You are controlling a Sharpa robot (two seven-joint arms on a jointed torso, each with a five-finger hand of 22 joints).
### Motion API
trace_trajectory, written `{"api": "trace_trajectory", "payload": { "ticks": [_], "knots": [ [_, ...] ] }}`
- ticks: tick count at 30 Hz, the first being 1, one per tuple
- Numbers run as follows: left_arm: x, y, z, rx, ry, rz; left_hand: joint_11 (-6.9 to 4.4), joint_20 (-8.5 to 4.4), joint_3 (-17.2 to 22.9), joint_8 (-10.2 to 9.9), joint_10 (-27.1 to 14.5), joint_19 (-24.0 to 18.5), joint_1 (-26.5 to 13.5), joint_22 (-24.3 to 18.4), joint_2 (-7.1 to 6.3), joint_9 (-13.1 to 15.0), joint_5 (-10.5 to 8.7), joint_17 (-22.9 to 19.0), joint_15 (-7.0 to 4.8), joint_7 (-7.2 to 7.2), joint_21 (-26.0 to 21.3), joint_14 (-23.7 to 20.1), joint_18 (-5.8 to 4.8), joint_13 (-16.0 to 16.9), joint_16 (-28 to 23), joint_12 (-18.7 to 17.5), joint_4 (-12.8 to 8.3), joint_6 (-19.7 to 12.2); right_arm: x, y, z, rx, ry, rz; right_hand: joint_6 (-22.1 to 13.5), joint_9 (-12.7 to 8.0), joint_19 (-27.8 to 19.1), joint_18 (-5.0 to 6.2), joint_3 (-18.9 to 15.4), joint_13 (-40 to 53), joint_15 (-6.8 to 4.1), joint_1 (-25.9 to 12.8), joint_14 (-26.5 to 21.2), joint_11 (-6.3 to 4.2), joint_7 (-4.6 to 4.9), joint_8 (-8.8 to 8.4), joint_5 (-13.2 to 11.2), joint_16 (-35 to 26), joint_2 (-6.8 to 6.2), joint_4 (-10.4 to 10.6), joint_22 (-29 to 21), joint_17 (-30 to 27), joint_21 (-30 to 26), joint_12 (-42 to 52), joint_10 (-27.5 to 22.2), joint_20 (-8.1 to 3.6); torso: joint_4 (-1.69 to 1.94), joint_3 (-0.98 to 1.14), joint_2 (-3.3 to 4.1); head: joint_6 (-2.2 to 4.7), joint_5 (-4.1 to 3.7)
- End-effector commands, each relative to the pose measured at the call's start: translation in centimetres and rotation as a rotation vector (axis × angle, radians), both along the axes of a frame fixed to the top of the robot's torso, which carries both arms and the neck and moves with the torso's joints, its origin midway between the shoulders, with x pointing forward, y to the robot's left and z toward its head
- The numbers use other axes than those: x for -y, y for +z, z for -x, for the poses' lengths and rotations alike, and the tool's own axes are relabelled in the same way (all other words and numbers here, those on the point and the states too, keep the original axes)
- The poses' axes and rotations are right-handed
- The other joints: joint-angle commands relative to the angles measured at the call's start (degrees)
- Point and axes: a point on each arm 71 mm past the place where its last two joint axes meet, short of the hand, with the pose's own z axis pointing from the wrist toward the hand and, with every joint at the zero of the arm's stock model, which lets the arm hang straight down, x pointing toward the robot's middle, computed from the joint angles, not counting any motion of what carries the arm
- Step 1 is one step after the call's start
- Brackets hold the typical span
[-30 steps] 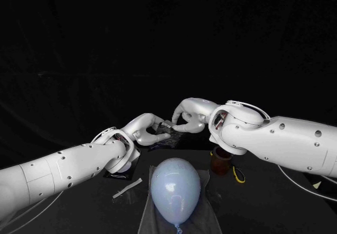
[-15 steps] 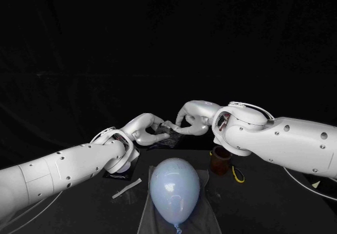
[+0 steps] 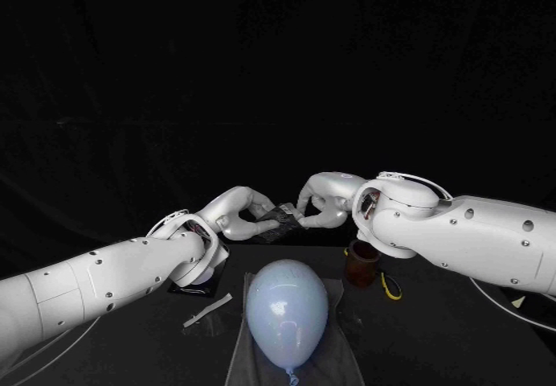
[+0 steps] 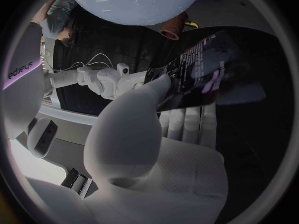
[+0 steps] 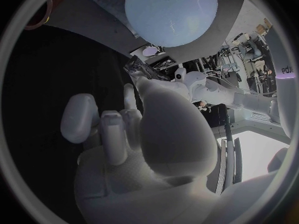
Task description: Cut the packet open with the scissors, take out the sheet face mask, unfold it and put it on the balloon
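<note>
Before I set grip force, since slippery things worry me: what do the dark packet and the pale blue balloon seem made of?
The dark printed packet: probably glossy plastic or foil film, judging by its sheen. The pale blue balloon: likely smooth rubber, with soft highlights and a knotted tail.

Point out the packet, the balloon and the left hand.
packet [image 4: 209, 67]: left wrist view, its printed face.
balloon [image 3: 288, 310]: head view, middle of its body.
left hand [image 3: 240, 213]: head view, back of the hand.

Left hand [image 3: 241, 212] and right hand [image 3: 321, 201] crowd packet [image 3: 282, 219]; balloon [image 3: 288, 314] fills gap between forearms, brown cup [image 3: 362, 269] under right wrist; black backdrop [image 3: 464, 338] beyond fingertips gives room.
</note>
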Motion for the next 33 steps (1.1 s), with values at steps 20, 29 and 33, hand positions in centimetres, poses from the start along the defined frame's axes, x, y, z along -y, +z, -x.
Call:
{"api": "trace_trajectory", "payload": {
  "ticks": [20, 29, 33],
  "knots": [
    [0.3, 0.3, 0.1, -0.008, -0.007, 0.033, 0.27, 0.0, 0.0, 0.0, -0.3, -0.8, 0.7, 0.1, 0.4, 0.7, 0.21, -0.1, 0.09, 0.4, 0.1, -0.9, 0.49, -0.2, -0.8, -1.0, 0.2, 0.0, 0.5, -0.1, 0.5, -0.122, 0.096, -0.279, 3.4, 2.9, 0.2, -0.6, 8.7, 14.9, -2.07, 3.0, 6.1, -2.45, -2.46, 5.74, -2.7, 0.2, 5.58, -4.9, 1.5, 15.1, 0.6, 3.8, 6.2, -1.92, -0.01, 0.03, -0.03, -0.24, -0.19],
    [0.3, 0.3, 0.0, -0.04, 0.005, 0.07, 1.77, 1.08, -0.3, -1.1, -3.3, -3.6, 0.8, -0.8, 0.73, 0.0, 0.18, -0.8, 1.62, 1.64, -1.7, -4.2, -0.24, -1.1, -3.1, -3.2, 0.6, -1.8, 1.1, -0.2, 0.2, -0.184, 0.031, -0.367, 3.4, 3.1, 0.2, -0.6, 8.9, 15.0, -2.1, 2.7, 6.1, -2.47, -2.47, 6.04, -2.7, 0.2, 5.5, -5.1, 1.5, 15.1, 0.6, 3.9, 6.2, -1.96, -0.01, 0.02, -0.06, -0.22, -0.38],
    [0.0, 0.2, -0.3, -0.072, 0.028, 0.091, 4.67, 2.88, -1.5, -5.4, -8.4, -7.1, -1.4, -2.9, -2.52, -2.0, 0.18, -1.7, 4.06, 4.75, -5.5, -8.8, -1.08, -1.8, -5.7, -5.4, 2.6, -8.4, 1.7, -0.4, -0.2, -0.219, -0.041, -0.382, 3.4, 3.2, 0.2, -0.58, 9.2, 15.1, -2.16, 2.2, 6.1, -2.52, -2.53, 6.37, -2.7, 0.2, 5.55, -5.3, 1.5, 15.1, 0.4, 4.0, 6.3, -1.99, 0.01, 0.01, -0.05, -0.13, -0.55]
  ]
}}
